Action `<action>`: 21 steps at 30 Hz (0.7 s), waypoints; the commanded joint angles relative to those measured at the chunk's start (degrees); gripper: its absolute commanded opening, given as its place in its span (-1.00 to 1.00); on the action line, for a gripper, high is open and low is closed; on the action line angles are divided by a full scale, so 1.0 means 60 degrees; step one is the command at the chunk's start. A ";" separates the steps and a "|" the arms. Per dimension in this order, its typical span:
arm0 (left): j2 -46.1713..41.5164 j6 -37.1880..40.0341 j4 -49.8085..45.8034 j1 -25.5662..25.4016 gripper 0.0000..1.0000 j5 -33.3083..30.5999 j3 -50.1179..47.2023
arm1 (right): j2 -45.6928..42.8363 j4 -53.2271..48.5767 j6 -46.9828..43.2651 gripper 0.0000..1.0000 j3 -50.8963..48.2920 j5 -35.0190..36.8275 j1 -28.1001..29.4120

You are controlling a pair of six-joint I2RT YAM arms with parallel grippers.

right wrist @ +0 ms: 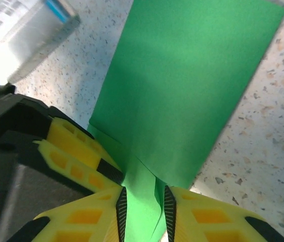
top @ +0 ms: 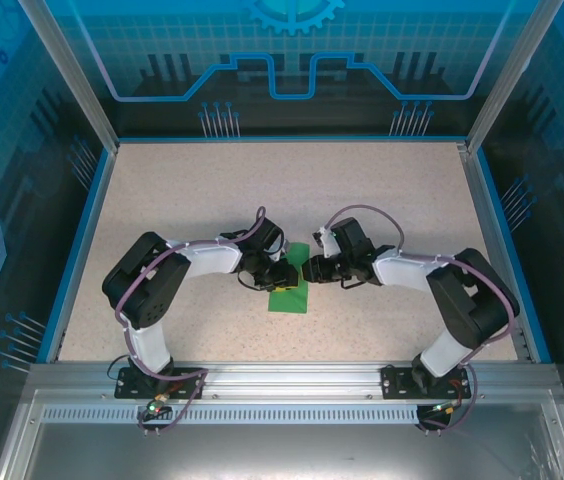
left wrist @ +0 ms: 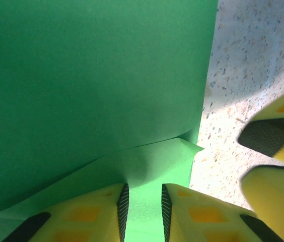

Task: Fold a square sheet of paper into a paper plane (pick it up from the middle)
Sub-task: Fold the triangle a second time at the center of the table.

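The square sheet of paper (top: 290,297) is bright green and lies mid-table, folded into a narrower rectangle, with its middle lifted. My left gripper (top: 284,272) and right gripper (top: 312,268) meet nose to nose over that lifted middle. In the left wrist view a raised flap of the paper (left wrist: 147,161) runs up between the pads of the left gripper (left wrist: 144,185), which is closed to a narrow gap on it. In the right wrist view the paper (right wrist: 182,91) curls in layers between the pads of the right gripper (right wrist: 144,189). The left gripper's yellow fingers (right wrist: 76,146) press close beside it.
The speckled beige tabletop (top: 192,200) is bordered by a blue rim (top: 82,230) and an aluminium rail (top: 292,375) at the near edge. Transparent blue enclosure walls (top: 292,60) stand behind. The right gripper's yellow fingers (left wrist: 273,136) show just right of the paper's edge.
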 commanded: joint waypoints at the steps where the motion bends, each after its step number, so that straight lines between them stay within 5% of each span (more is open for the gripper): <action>1: -0.0265 0.0275 -0.0162 0.0104 -0.47 -0.0055 -0.0094 | 0.0352 0.0117 -0.0332 -0.41 0.0262 -0.0607 -0.0126; 21: -0.0612 0.0259 -0.0105 0.0218 -0.48 0.0136 -0.0253 | 0.1068 0.0256 -0.0399 -0.55 0.0426 -0.0924 -0.0157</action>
